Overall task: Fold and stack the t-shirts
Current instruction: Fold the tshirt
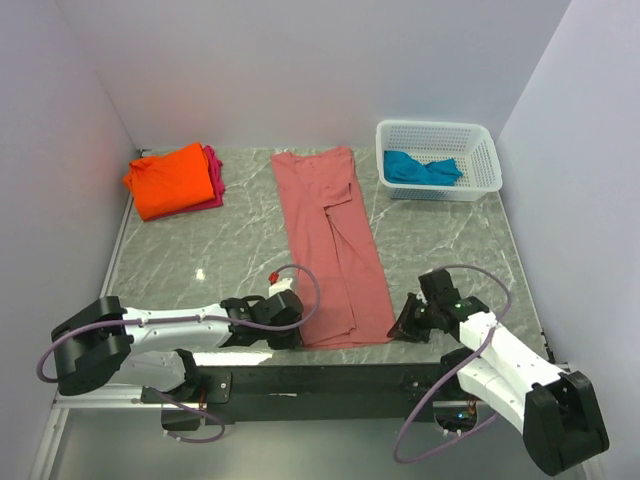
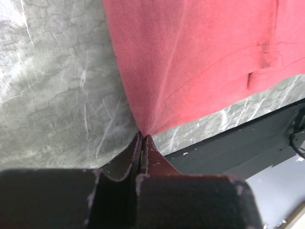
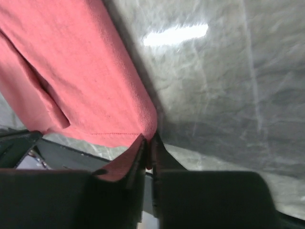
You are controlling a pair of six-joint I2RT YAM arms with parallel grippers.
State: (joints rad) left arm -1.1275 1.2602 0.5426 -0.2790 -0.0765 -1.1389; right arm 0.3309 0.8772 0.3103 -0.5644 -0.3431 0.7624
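Top view: both arms reach low across the table (image 1: 200,250), left gripper (image 1: 298,336) and right gripper (image 1: 398,326) at the near corners of the salmon-pink t-shirt (image 1: 330,240), a long strip mid-table. The basket (image 1: 430,125) holds the teal t-shirt (image 1: 420,168); the orange t-shirt (image 1: 170,180) tops the magenta t-shirt (image 1: 214,172). Both wrist views show jaws clamped on pink hem.

Robot lab cell. Grey marble-pattern tabletop (image 1: 230,255) boxed on three sides by bare white walls (image 1: 300,70). Left arm (image 1: 170,325) and right arm (image 1: 500,360), white and black, bolted to a black base rail (image 1: 330,378) at the near edge. Purple cables (image 1: 41,365) loop loose off both. Plain, staged work area.
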